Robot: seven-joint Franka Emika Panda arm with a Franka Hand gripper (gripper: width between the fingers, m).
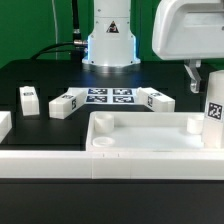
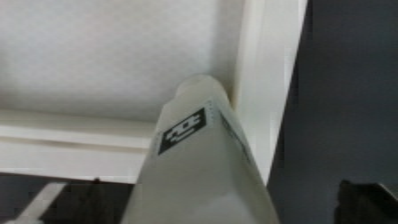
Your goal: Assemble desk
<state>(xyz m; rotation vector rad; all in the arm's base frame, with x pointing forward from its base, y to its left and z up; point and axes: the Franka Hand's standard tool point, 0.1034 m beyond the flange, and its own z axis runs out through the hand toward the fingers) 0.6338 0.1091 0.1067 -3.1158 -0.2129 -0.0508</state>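
The white desk tabletop lies rim-up at the front of the black table. One tagged leg stands upright at its corner on the exterior view's right. My gripper hangs just above that leg. In the wrist view the same leg rises from beside the tabletop's rim. It runs up between my gripper's dark fingers, and a gap shows on each side of it. The jaws are open and hold nothing. Three more tagged legs lie loose behind the tabletop.
The marker board lies flat in front of the robot's base. A long white rail runs along the front, and another white piece sits at the exterior view's left edge.
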